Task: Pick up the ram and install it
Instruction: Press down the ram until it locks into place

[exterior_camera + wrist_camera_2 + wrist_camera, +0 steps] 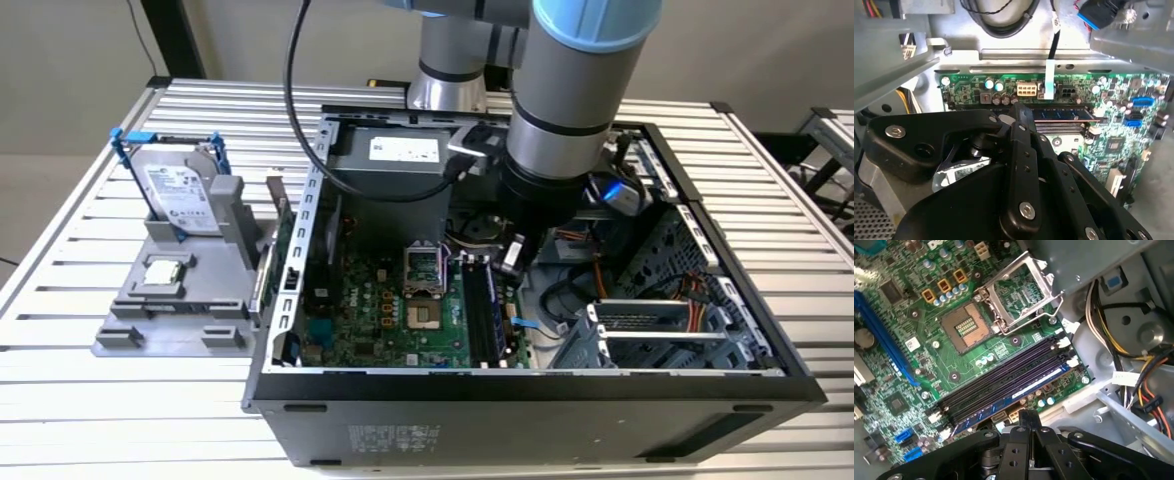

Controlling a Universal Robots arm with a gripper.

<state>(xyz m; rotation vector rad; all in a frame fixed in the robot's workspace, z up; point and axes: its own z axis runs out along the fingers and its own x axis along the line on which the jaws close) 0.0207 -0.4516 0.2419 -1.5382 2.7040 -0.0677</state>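
Closed gripper [1029,422] fingers above one seated ram [1019,391], four slots [1004,377]

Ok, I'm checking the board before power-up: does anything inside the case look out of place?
The CPU socket sits empty with its metal load plate flipped up. The ram lies straight along the slot nearest the board's edge, by the shut hand; whether it is latched I cannot tell.
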